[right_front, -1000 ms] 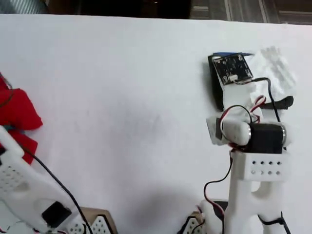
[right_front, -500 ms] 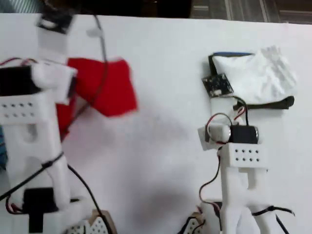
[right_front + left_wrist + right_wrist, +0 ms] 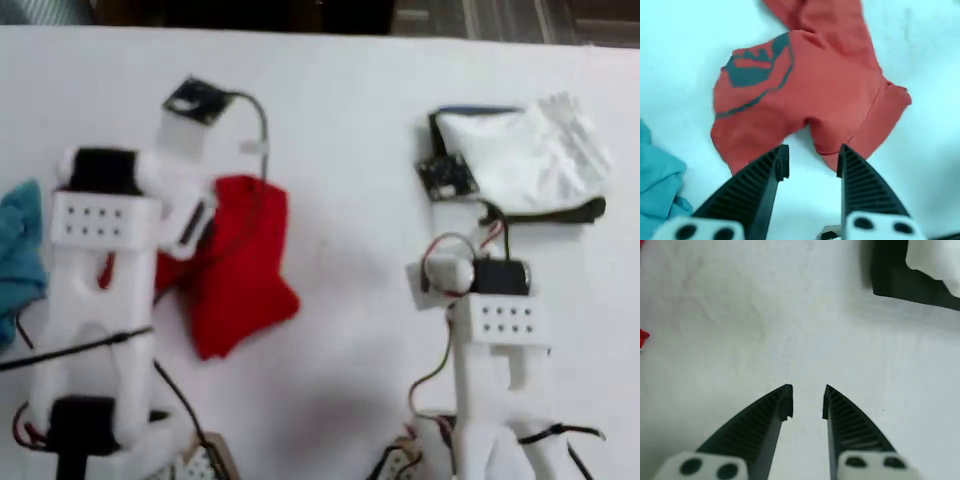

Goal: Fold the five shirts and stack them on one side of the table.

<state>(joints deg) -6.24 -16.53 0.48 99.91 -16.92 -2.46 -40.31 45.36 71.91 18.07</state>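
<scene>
A crumpled red shirt [image 3: 238,268] with a dark print [image 3: 757,65] lies on the white table [image 3: 340,90], left of the middle. My left gripper [image 3: 811,157] hangs open just above the shirt's near edge, with nothing between its fingers. A teal shirt [image 3: 20,250] is bunched at the table's left edge, also at the side of the left wrist view [image 3: 657,187]. At the far right sits a stack of folded shirts, white [image 3: 525,155] on top of black [image 3: 585,211]. My right gripper [image 3: 806,392] is open over bare table, short of the black shirt [image 3: 900,280].
The left arm's white body [image 3: 95,300] covers part of the red shirt's left side. The right arm [image 3: 495,330] stands in front of the stack. Open table lies between the red shirt and the stack.
The left arm swung in from the left with the red shirt, which now lies on the table released. The teal shirt has come into view. The right arm drew back from the stack.
</scene>
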